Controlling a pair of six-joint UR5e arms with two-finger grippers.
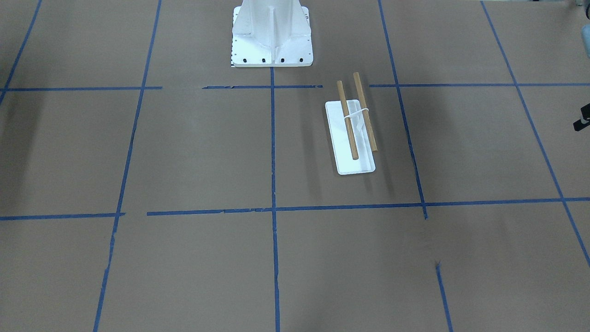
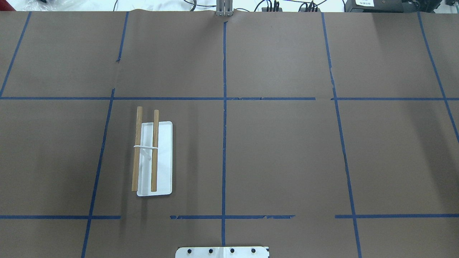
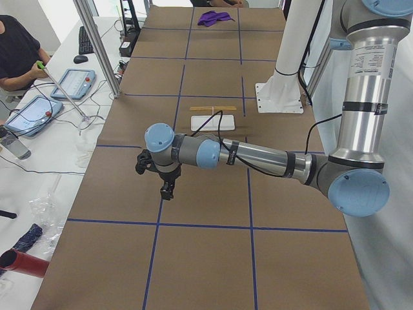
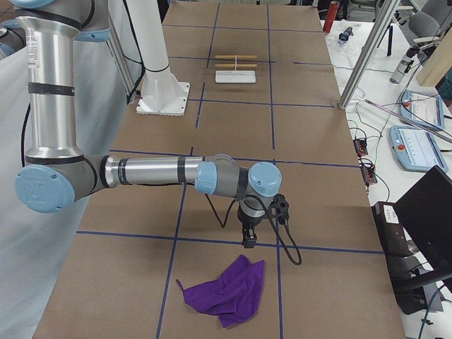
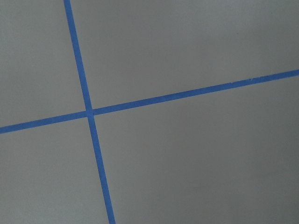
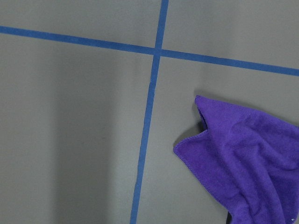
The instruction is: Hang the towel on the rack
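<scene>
The towel [image 4: 226, 291] lies crumpled at the table's [image 4: 311, 162] right end, well apart from the rack [image 2: 154, 157], near the right gripper [image 4: 248, 242], whose jaws I cannot judge, so a bunched grab could drop it midway.

Overhead and front-facing cameras look steeply down on the tabletop [image 2: 279, 150] from opposite sides, both framing the rack [image 2: 163, 161]; two end cameras look along its length; wrist cameras sit close above it.

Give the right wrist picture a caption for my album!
Crumpled purple towel lies on brown table beside crossing blue tape lines.
</scene>
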